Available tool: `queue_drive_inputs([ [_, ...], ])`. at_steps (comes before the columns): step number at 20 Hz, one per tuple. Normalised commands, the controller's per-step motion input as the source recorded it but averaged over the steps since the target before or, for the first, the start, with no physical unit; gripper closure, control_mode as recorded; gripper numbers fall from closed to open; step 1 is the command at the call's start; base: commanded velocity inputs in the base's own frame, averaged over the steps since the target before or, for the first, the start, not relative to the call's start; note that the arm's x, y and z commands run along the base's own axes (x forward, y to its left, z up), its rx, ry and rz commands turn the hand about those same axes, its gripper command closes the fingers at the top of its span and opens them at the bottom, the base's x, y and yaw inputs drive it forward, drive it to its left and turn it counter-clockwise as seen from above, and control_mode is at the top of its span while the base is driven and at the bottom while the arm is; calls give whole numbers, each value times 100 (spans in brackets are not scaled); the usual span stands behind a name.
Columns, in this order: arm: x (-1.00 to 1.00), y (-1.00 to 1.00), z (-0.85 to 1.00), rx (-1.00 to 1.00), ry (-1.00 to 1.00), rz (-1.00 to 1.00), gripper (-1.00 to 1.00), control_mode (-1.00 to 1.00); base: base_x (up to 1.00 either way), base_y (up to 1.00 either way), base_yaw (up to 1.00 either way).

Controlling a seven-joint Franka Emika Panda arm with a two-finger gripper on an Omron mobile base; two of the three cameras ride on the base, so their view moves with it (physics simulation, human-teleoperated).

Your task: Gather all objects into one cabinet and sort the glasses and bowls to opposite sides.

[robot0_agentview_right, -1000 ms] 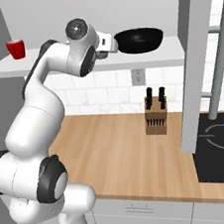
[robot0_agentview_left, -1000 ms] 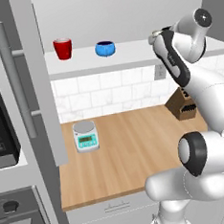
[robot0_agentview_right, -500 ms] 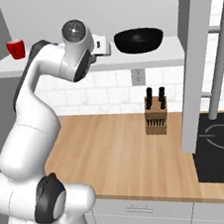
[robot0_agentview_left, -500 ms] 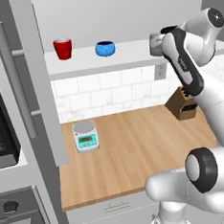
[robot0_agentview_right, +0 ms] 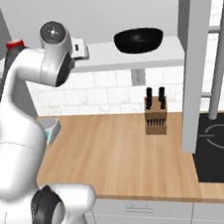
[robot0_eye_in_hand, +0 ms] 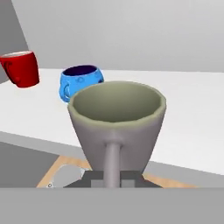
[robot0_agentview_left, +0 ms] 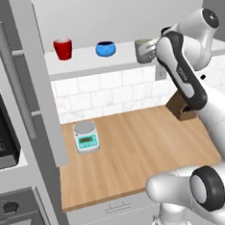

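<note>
My gripper (robot0_eye_in_hand: 113, 177) is shut on the handle of the grey-olive mug (robot0_eye_in_hand: 117, 118), which stands upright at the front edge of the white cabinet shelf (robot0_eye_in_hand: 188, 113). Whether the mug rests on the shelf I cannot tell. Beyond it on the shelf are the small blue bowl (robot0_eye_in_hand: 81, 81) and the red cup (robot0_eye_in_hand: 19, 68). From the left base, the red cup (robot0_agentview_left: 63, 49), the blue bowl (robot0_agentview_left: 107, 48) and the mug (robot0_agentview_left: 144, 50) stand in a row, with the gripper (robot0_agentview_left: 153, 48) at the mug's right. The wide black bowl (robot0_agentview_right: 138, 39) sits further right on the shelf (robot0_agentview_right: 127, 57).
The tall grey cabinet door (robot0_agentview_left: 34, 82) with its bar handle (robot0_agentview_left: 15, 79) stands open at the left; another open door (robot0_agentview_right: 195, 63) hangs at the right. On the wooden counter below are a small scale (robot0_agentview_left: 86, 136) and a knife block (robot0_agentview_right: 156, 116). A black stovetop (robot0_agentview_right: 221, 144) lies right.
My hand has shifted a little left along the shelf with the mug in it, toward the blue bowl. The arm's upper joints have swung to the left.
</note>
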Motion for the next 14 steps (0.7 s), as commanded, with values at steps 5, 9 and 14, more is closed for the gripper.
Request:
queue_drive_inputs([
  [5, -7, 64, 6, 0, 2, 8, 100, -100, 0, 0, 0],
  [9, 0, 43, 32, 0, 0, 1, 100, -100, 0, 0, 0],
  [14, 0, 40, 20, 1, 0, 0, 100, -100, 0, 0, 0],
])
